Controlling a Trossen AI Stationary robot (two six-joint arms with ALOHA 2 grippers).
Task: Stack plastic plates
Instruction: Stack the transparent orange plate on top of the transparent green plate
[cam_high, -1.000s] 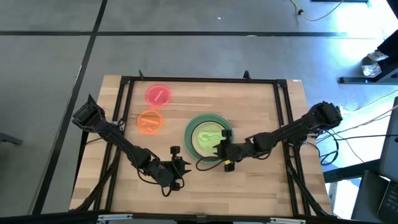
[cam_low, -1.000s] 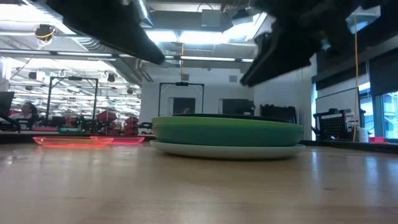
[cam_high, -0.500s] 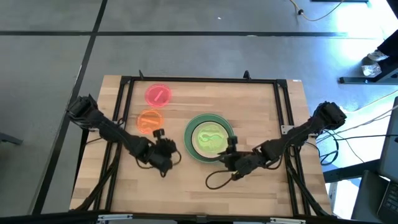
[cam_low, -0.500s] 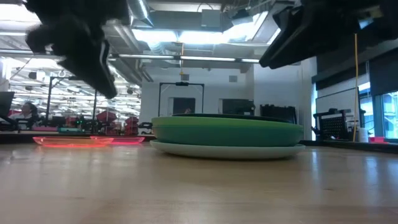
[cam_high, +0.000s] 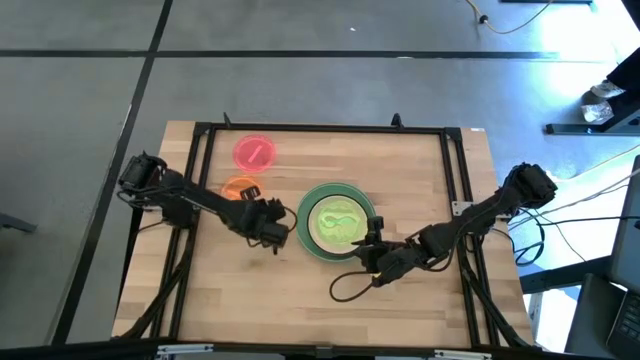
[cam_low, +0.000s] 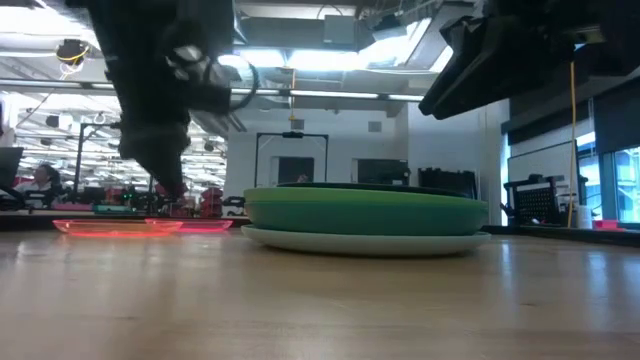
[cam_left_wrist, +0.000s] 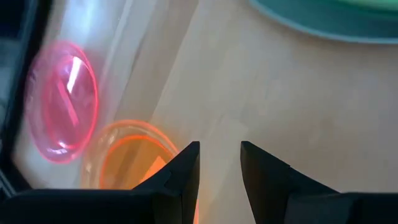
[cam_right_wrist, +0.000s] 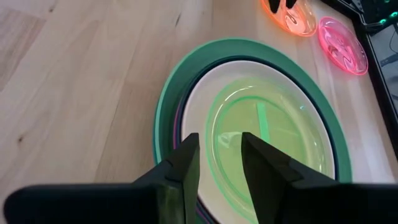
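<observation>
A stack of plates (cam_high: 336, 222) sits mid-table: pale grey at the bottom (cam_low: 365, 240), green and teal above it, and a small translucent green plate (cam_right_wrist: 267, 134) on top. A small orange plate (cam_high: 238, 190) and a small red plate (cam_high: 254, 152) lie flat, far-left of the stack. My left gripper (cam_high: 255, 212) is open and points down between the stack and the orange plate (cam_left_wrist: 134, 162), just above that plate's edge. My right gripper (cam_high: 368, 245) is open and hovers at the stack's near-right rim (cam_right_wrist: 165, 118).
A black frame (cam_high: 320, 130) runs around the wooden table top. A black cable loop (cam_high: 345, 288) lies near the right gripper. Bare wood shows along the near edge and to the right of the stack.
My left gripper has swung from the stack's near-left side toward the far-left, up to the orange plate, and tipped to point downward. My right gripper has drawn back from over the stack's near rim toward the near-right, then held still. The plates have not moved.
</observation>
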